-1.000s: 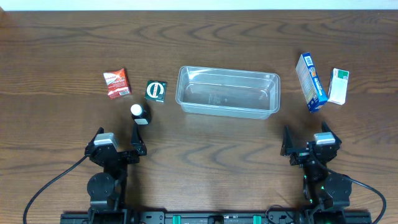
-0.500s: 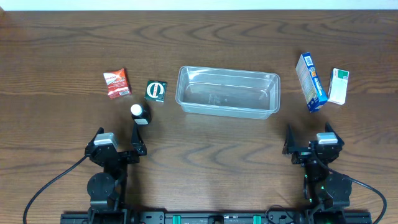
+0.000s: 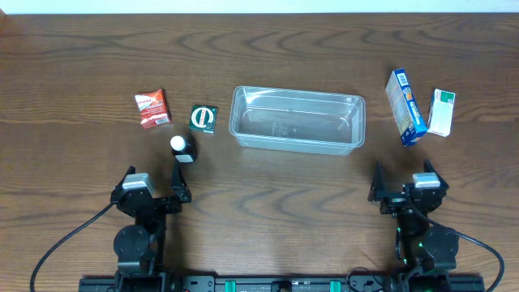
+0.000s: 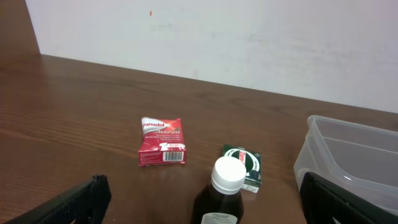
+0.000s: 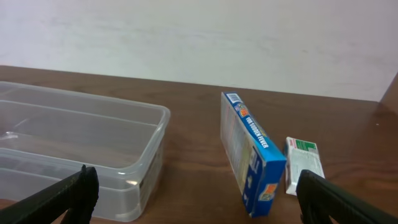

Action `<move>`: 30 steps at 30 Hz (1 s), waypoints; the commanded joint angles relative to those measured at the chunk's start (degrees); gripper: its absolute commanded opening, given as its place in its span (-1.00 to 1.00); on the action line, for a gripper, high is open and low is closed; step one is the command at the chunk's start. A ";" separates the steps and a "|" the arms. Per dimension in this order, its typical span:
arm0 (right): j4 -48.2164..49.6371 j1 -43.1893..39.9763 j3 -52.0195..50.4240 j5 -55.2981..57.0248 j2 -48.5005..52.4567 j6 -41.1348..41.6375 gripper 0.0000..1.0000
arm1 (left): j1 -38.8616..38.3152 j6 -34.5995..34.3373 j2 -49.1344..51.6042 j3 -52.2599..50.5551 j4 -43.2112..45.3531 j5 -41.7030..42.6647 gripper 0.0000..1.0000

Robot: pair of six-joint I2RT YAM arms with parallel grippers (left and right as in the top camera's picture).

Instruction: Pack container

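Observation:
The clear plastic container (image 3: 297, 120) sits empty at the table's middle; it also shows in the left wrist view (image 4: 354, 155) and the right wrist view (image 5: 74, 149). Left of it lie a red packet (image 3: 152, 109) (image 4: 161, 142), a green box (image 3: 203, 118) (image 4: 244, 164) and a dark bottle with a white cap (image 3: 183, 148) (image 4: 221, 196). Right of it are a blue box (image 3: 405, 106) (image 5: 252, 152) and a white-green box (image 3: 441, 112) (image 5: 303, 164). My left gripper (image 3: 152, 191) (image 4: 202, 205) is open near the bottle. My right gripper (image 3: 403, 186) (image 5: 196, 202) is open, below the blue box.
Both arm bases stand at the table's front edge, with cables trailing to the sides. A white wall runs behind the table's far edge.
The right gripper has shifted very slightly to the right. Nothing else has moved.

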 commanded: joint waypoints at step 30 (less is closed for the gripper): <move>-42.38 -11.58 78.38 -13.79 77.29 -14.82 0.99 | 0.35 0.96 -0.28 -1.33 -1.92 -0.63 0.96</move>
